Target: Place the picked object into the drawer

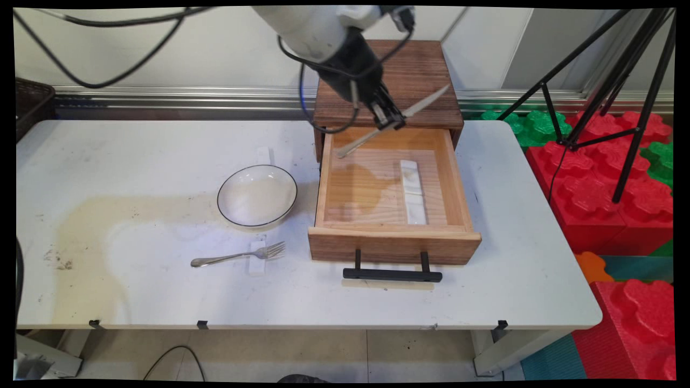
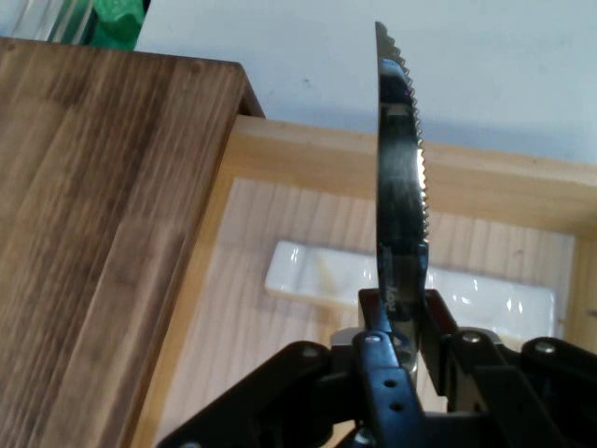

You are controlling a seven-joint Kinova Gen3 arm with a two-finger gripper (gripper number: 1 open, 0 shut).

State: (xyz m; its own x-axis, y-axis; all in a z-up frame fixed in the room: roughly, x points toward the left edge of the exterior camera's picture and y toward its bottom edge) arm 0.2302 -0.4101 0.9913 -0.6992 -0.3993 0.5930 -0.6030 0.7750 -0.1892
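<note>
The arm (image 1: 307,27) has a smooth, rounded white shell that narrows into a black wrist section. Black cables (image 1: 108,64) droop from it in long loops, and thinner ones (image 1: 310,108) coil around the wrist. The gripper (image 1: 389,119) is all black, slim and tapering. Close up in the hand view, the gripper (image 2: 403,322) shows a black linkage (image 2: 308,392) of rounded bars joined with small round screw heads, and 2 narrow, flat-sided black fingers (image 2: 376,322).

Main cam: fixed, high at worktop (image 1: 161,291) 6 o'clock edge, looking down toward 12 o'clock wall. Hand cam: close, along pincer (image 2: 403,322). Both share the open drawer (image 1: 377,215).
</note>
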